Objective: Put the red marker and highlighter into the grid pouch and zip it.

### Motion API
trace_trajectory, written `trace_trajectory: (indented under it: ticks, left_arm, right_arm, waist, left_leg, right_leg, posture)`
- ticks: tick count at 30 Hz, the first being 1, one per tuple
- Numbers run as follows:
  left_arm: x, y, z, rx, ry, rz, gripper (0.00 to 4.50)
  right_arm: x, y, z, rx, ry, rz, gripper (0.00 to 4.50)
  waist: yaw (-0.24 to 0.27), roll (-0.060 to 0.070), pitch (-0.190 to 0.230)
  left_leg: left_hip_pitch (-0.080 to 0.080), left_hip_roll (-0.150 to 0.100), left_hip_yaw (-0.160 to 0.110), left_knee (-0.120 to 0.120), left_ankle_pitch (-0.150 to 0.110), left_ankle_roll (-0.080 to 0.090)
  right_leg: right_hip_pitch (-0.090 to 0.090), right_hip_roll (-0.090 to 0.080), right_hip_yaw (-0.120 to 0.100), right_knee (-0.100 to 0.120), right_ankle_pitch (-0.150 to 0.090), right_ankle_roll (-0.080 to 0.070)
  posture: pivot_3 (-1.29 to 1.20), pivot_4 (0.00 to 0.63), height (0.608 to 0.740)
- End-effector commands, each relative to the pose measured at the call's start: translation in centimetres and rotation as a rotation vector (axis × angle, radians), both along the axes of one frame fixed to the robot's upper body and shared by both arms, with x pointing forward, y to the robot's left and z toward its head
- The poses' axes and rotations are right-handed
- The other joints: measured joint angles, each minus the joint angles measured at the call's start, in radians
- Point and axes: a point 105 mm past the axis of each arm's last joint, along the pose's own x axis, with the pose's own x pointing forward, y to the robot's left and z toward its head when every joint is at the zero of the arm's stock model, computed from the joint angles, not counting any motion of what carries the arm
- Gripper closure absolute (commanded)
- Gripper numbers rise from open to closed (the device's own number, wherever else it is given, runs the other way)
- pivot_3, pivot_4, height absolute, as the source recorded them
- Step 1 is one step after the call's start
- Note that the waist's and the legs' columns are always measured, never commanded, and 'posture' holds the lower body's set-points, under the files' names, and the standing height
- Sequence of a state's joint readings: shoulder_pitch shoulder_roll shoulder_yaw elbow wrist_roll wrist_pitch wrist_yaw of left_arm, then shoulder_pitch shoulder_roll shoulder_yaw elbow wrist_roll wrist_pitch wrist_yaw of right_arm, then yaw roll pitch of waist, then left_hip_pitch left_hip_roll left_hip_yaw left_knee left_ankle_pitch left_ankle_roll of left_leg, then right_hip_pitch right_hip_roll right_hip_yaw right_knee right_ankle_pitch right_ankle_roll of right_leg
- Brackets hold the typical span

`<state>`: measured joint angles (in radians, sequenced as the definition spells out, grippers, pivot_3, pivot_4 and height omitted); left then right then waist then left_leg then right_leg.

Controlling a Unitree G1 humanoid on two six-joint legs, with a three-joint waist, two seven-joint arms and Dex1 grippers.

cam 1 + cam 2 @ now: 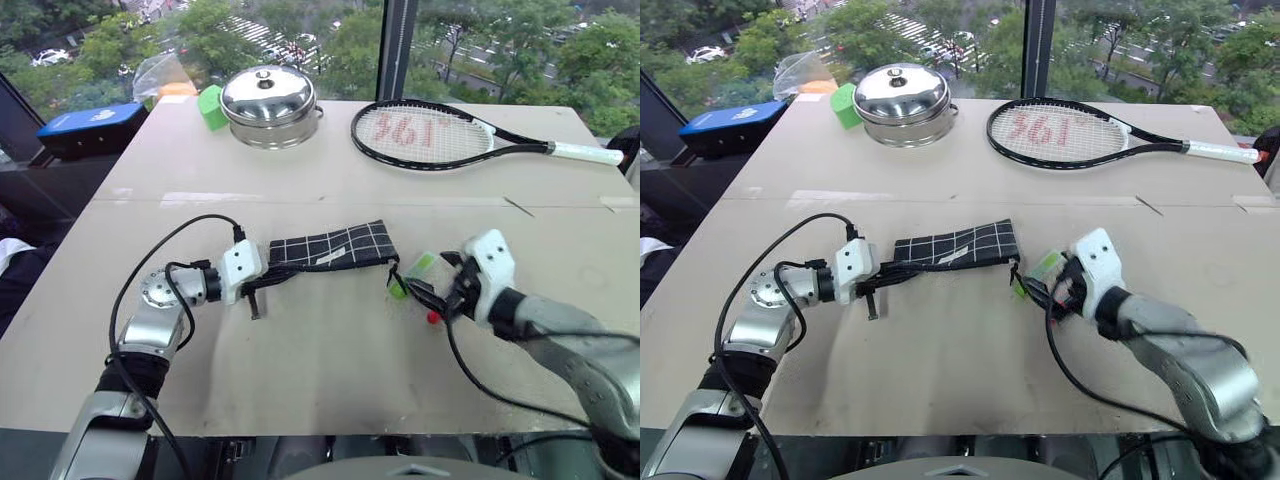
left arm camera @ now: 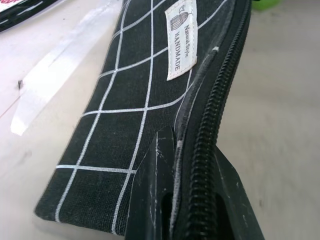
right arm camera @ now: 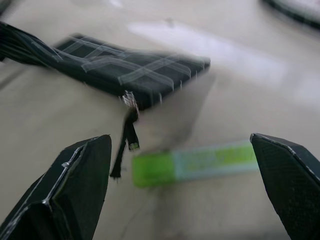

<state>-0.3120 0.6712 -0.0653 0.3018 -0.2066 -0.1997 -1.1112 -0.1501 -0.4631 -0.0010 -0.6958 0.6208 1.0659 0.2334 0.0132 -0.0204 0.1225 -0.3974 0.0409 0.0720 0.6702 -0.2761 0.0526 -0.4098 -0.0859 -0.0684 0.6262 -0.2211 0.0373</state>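
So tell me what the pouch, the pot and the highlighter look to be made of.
Grid pouch: matte black woven fabric, likely canvas; weave, stitched label and zipper teeth show. Pot: polished metal, probably stainless steel, given its mirror-like lid. Highlighter: smooth plastic, with an opaque green cap and a pale translucent body.

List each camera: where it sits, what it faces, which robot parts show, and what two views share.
Left eye view: head camera looking forward and down over the table; both arms show, left gripper shut on the grid pouch, right gripper open.
Right eye view: the other eye, same scene.
Left wrist view: along its fingers, clamped on the pouch's zipper edge.
Right wrist view: between its open fingers at the highlighter.
Shared: the pouch appears in all; the highlighter in both eyes and the right wrist.
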Motion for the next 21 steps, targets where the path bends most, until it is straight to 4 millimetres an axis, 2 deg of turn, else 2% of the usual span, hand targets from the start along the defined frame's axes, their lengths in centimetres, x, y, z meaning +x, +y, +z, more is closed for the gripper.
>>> trace_trajectory:
  ticks: [1,4,7,10,11,12,15,18,19,20,21]
  left_arm:
    - [0.2,-1.1,1.0,-0.027,-0.027,0.028,4.44]
    - [0.1,-1.4,0.9,-0.035,-0.022,0.037,4.44]
    - [0.0,-1.5,0.6,-0.034,-0.024,0.038,4.44]
    - [-0.3,-1.6,0.3,-0.033,-0.023,0.035,4.44]
    - [-0.3,-1.6,0.3,-0.033,-0.023,0.036,4.50]
    - [-0.4,-1.7,0.2,-0.035,-0.024,0.036,4.50]
    - [-0.4,-1.9,0.2,-0.037,-0.025,0.034,4.50]
    - [-0.3,-2.2,0.5,-0.052,-0.028,0.036,4.50]
    - [-0.3,-2.4,0.6,-0.053,-0.030,0.036,4.50]
    - [-0.2,-2.5,0.7,-0.054,-0.031,0.035,4.50]
    - [-0.2,-2.5,0.8,-0.054,-0.032,0.035,4.50]
  right_arm:
    - [1.1,0.4,-0.9,0.052,0.151,-0.064,0.00]
    - [1.8,0.9,-0.7,0.087,0.174,-0.083,0.00]
    - [2.1,2.2,0.1,0.165,0.182,-0.051,0.00]
    - [3.0,2.3,0.2,0.184,0.179,-0.079,0.00]
    - [3.1,2.3,0.2,0.185,0.179,-0.083,0.51]
    - [3.1,2.3,0.2,0.190,0.178,-0.086,0.80]
    - [3.1,2.4,0.4,0.200,0.179,-0.080,2.05]
    - [2.8,2.8,0.4,0.194,0.185,-0.047,3.57]
    - [2.7,2.9,0.4,0.190,0.186,-0.039,4.22]
    - [2.6,3.0,0.4,0.188,0.186,-0.034,4.46]
    - [2.6,3.1,0.4,0.188,0.187,-0.031,4.46]
  waist:
    - [0.001,0.001,0.000]
    - [0.001,0.001,0.001]
    - [-0.001,0.001,0.001]
    - [-0.005,0.002,0.001]
    - [-0.004,0.002,0.001]
    - [-0.003,0.002,0.001]
    - [-0.003,0.002,0.001]
    - [-0.003,0.002,0.001]
    - [-0.003,0.002,0.001]
    - [-0.003,0.002,0.001]
    - [-0.003,0.002,0.001]
  left_leg:
    - [0.000,0.000,0.000,0.000,0.000,0.000]
    - [0.000,0.000,0.000,-0.001,0.000,0.000]
    - [-0.001,-0.001,0.000,-0.001,0.000,0.000]
    - [0.000,-0.001,0.000,-0.001,0.000,0.000]
    - [0.000,-0.001,0.000,-0.001,0.000,0.000]
    - [0.000,-0.001,0.000,-0.001,0.000,0.000]
    - [0.000,-0.001,0.000,-0.001,0.000,0.000]
    - [0.000,-0.001,0.000,-0.001,0.000,0.000]
    - [0.000,-0.001,0.000,-0.001,0.000,0.000]
    - [0.000,-0.001,0.000,-0.001,0.000,0.000]
    - [0.000,-0.001,0.000,-0.001,0.000,0.000]
  right_leg:
    - [0.000,0.000,0.000,0.000,0.000,0.000]
    - [0.000,0.001,0.000,0.000,0.002,0.004]
    - [0.000,0.000,0.000,-0.001,0.002,0.004]
    - [0.000,0.001,0.000,0.000,0.002,0.004]
    - [0.000,0.001,0.000,0.000,0.002,0.004]
    - [0.000,0.001,0.000,0.000,0.002,0.004]
    - [0.000,0.001,0.000,0.000,0.002,0.004]
    - [0.000,0.001,0.000,0.000,0.002,0.004]
    - [0.000,0.001,0.000,0.000,0.002,0.004]
    - [0.000,0.001,0.000,0.000,0.002,0.004]
    - [0.000,0.001,0.000,0.000,0.002,0.004]
  posture:
    - [0.00,0.150,0.740]
    - [0.00,0.150,0.740]
    - [0.00,0.150,0.740]
    - [0.00,0.150,0.740]
    - [0.00,0.150,0.740]
    - [0.00,0.150,0.740]
    - [0.00,0.150,0.740]
    - [0.00,0.150,0.740]
    - [0.00,0.150,0.740]
    - [0.00,0.150,0.740]
    - [0.00,0.150,0.740]
